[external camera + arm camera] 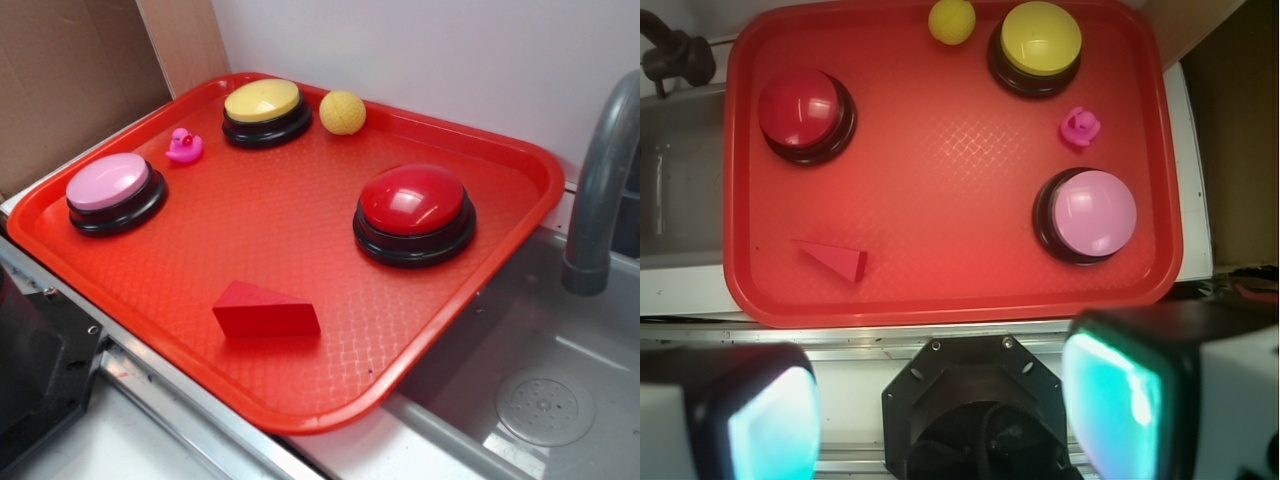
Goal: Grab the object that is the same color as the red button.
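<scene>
my fingers hang wide apart and empty, high above the near edge of the red tray. the red wedge block lies flat near that edge, off to one side, well apart from the red button whose colour it matches. best plan, i reckon: slide across until i'm over the wedge, turn so the fingers straddle its narrow flat sides, then drop straight down, clear of the pink button.

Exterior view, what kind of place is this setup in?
Probably a toy kitchen counter used as a robot test bench: a grey faucet over a sink with a drain, beside a red tray of push buttons and small toys.
</scene>
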You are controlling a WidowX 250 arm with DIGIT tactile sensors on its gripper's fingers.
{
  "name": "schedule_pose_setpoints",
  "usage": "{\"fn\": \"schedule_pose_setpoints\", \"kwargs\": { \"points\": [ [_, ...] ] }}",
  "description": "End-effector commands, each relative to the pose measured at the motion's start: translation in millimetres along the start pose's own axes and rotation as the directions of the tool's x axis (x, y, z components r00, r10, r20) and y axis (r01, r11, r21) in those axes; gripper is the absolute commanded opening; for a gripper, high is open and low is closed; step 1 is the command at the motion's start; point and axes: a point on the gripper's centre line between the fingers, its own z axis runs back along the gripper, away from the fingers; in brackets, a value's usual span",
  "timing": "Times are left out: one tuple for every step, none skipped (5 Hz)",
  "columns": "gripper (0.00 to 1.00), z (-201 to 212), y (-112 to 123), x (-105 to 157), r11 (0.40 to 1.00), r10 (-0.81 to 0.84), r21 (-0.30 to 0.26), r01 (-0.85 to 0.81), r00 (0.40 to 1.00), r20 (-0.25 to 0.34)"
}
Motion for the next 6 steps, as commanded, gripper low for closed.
{"fn": "schedule_pose_setpoints", "kwargs": {
  "points": [
    [1.0,0.0,0.0,0.0,1.0,0.0,0.0,0.0,1.0,0.0],
    [1.0,-2.9,-2.4,9.8,1.0,-0.001,-0.017,0.001,1.0,0.003],
    [1.0,-10.6,-5.3,20.6,1.0,-0.005,-0.021,0.005,1.0,-0.005],
    [1.0,-16.2,-10.8,39.4,0.998,-0.043,-0.045,0.042,0.999,-0.028],
    [1.0,-23.0,-19.4,58.1,0.991,-0.128,-0.05,0.126,0.991,-0.046],
    [1.0,-32.8,-44.0,71.8,0.972,-0.228,-0.067,0.223,0.971,-0.075]
  ]
}}
